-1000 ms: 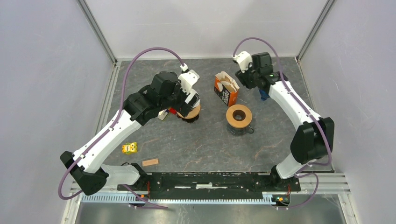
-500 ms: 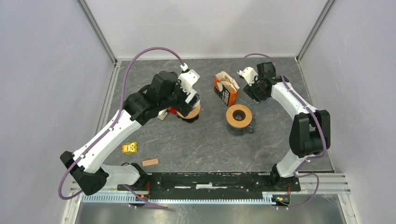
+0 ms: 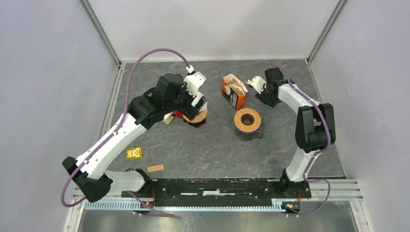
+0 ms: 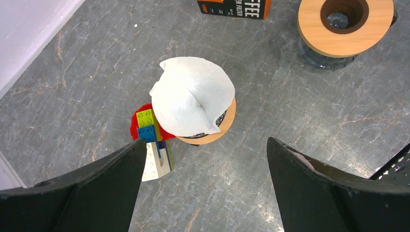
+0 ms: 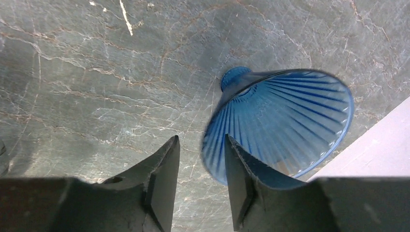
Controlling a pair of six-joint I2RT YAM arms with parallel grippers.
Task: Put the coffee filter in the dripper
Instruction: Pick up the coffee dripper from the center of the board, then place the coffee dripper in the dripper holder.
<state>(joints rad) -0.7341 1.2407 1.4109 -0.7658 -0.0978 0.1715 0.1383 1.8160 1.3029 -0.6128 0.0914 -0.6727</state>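
Top external. The table (image 3: 208, 150) is grey with a stone pattern. The left arm (image 3: 121, 130) reaches over a wooden ring (image 3: 198, 117) left of centre. The right arm (image 3: 309, 121) is folded tight, wrist low, just right of the orange box (image 3: 235, 92). A carafe (image 3: 247, 121) with a wooden collar stands near the box, between the 2 arms. Against the frame of 1 second ago, the right arm's elbow has drawn in and its wrist has swung down toward the table, so the blue piece that showed beside it no longer shows. The left arm is unmoved.

Left wrist. The filter (image 4: 192, 96), a white paper cone, lies loosely over the wooden ring and covers most of it. It does not look seated point-down. Toy bricks (image 4: 152, 140) sit just beside the ring. The left hand (image 4: 205, 143) hovers above the filter with its fingers wide apart and nothing between them.

Right wrist. The dripper (image 5: 285, 121), a blue ribbed cone, stands upright on the table with its mouth up. The right hand (image 5: 201, 145) has its fingers part-way apart astride the near rim, 1 inside the cone. Whether they pinch it, I cannot tell.

Step in hand, as judged: taking up the dripper. Close squarely on the rim wall and lift without letting the cone tip. Keep it mouth-up, then bring the filter, held lightly by 1 edge.
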